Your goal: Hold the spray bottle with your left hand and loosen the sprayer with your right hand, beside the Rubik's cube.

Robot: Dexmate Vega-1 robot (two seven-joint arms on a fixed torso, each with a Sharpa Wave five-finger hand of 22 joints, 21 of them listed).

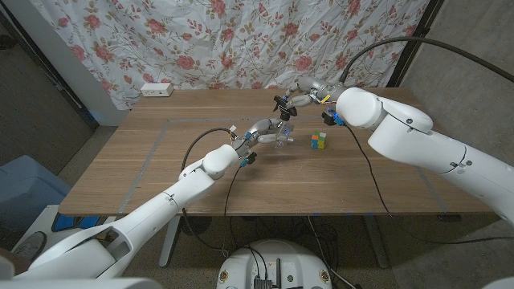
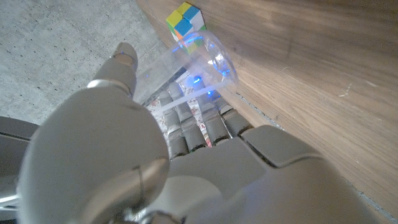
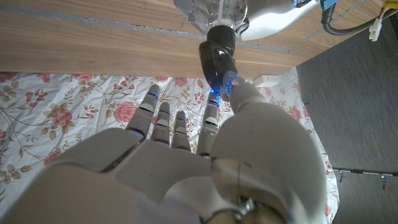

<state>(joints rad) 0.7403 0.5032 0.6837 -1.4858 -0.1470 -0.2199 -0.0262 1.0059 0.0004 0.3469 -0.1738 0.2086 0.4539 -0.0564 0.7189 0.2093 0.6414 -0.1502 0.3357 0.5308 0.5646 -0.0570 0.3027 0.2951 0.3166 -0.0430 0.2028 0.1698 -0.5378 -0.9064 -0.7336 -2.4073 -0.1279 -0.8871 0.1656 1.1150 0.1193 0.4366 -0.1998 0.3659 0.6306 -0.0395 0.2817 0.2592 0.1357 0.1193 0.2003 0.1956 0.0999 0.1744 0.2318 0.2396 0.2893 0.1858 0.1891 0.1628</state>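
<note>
Near the middle of the table (image 1: pixel 144 160), toward its far edge, the left hand (image 1: pixel 261 133) wraps its fingers (image 2: pixel 186 127) round the clear spray bottle (image 1: pixel 280 135), lifted and tilted. Above it, the right hand (image 1: pixel 287 102) pinches the black sprayer (image 3: pixel 217 57). Just beside the bottle, on its right, sits the Rubik's cube (image 1: pixel 320 141).

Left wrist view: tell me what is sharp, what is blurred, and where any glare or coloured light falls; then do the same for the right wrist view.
Left wrist view: left hand close and soft, clear spray bottle glinting with blue light spots, Rubik's cube fairly sharp. Right wrist view: right hand large and blurred, black sprayer glossy with blue dots beside it, table grain crisp.
</note>
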